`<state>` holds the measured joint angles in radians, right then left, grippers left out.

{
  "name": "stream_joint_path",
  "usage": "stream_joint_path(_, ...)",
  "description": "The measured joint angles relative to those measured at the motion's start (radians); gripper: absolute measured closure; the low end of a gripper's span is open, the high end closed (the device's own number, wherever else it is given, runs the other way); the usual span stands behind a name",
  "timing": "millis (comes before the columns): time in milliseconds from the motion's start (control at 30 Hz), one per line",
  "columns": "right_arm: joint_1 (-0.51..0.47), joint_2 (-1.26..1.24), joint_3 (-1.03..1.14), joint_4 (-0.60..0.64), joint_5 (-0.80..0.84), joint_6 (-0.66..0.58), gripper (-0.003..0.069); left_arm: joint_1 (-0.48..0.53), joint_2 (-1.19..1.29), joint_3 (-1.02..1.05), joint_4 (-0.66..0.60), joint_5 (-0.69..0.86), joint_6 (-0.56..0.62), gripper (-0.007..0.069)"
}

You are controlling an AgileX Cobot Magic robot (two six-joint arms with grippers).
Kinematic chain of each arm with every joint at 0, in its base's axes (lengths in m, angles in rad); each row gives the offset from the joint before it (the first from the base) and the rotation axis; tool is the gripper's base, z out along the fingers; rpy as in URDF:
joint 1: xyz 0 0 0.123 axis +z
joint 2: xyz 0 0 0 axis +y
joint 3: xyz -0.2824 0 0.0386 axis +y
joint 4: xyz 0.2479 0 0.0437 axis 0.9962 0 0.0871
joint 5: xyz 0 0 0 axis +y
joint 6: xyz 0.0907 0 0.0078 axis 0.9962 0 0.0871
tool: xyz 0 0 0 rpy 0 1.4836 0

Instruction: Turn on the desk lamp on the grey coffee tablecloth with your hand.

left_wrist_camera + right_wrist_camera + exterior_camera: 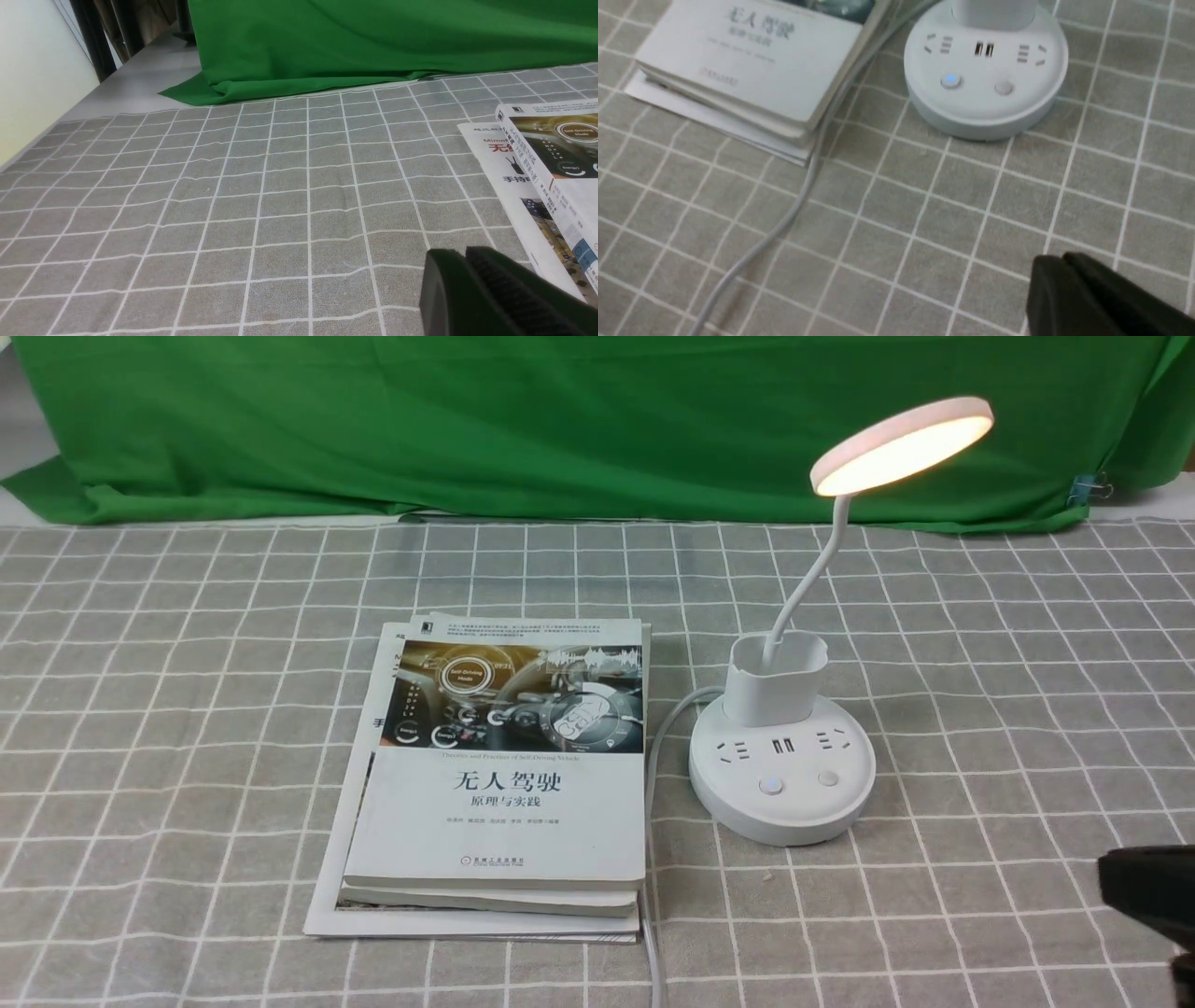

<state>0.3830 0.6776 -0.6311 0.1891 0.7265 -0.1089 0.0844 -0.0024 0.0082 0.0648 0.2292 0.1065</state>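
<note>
Front view shows the lamp (pixel 782 784) standing on the grid cloth (pixel 187 709) that covers the counter, just right of a stack of books (pixel 504 775), its cable (pixel 658 859) running toward the robot between the two. The base has its sockets and both buttons turned toward the robot, likely so a press from the near side can reach them. In the right wrist view one button (pixel 951 80) glows blue. The lamp's long axis is near upright: the neck (pixel 808 579) rises from the cup and leans right, and the disc head (pixel 901 446) tilts its face down and toward the robot. The head glows warm, so the switching looks done. The right jaws are raised at the near right, well apart from the base. They are pressed together and hold nothing, probably to form one blunt tip for a button. The left jaws, likewise closed and empty, hang over bare cloth left of the books.
</note>
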Motion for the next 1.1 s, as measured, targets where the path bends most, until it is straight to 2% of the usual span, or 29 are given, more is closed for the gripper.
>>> stream_joint_path(200,0.0,-0.091,0.016,-0.019,-0.032,0.003,0.0622,0.0,0.0,0.0,0.0,0.0,0.001,0.0606)
stream_joint_path(233,-0.017,-0.134,0.064,-0.037,-0.091,0.003,0.0633,0.0,0.0,0.0,0.0,0.0,0.001,0.0606)
stream_joint_path(300,-0.063,-0.184,0.131,-0.046,-0.173,0.003,0.0634,0.0,0.0,0.0,0.0,0.0,0.001,0.0606)
stream_joint_path(433,-0.218,-0.358,0.352,-0.057,-0.388,-0.016,0.0634,0.0,0.0,0.0,0.0,0.0,0.001,0.0606)
stream_joint_path(600,-0.342,-0.574,0.567,-0.058,-0.459,-0.06,0.0634,0.0,0.0,0.0,0.0,0.0,0.001,0.0606)
stream_joint_path(767,-0.365,-0.666,0.638,-0.058,-0.466,-0.067,0.0634,0.0,0.0,0.0,0.0,0.0,0.001,0.0606)
stream_joint_path(1100,-0.368,-0.676,0.638,-0.06,-0.479,-0.068,0.0633,0.0,0.0,0.0,0.0,-0.001,0.001,0.0606)
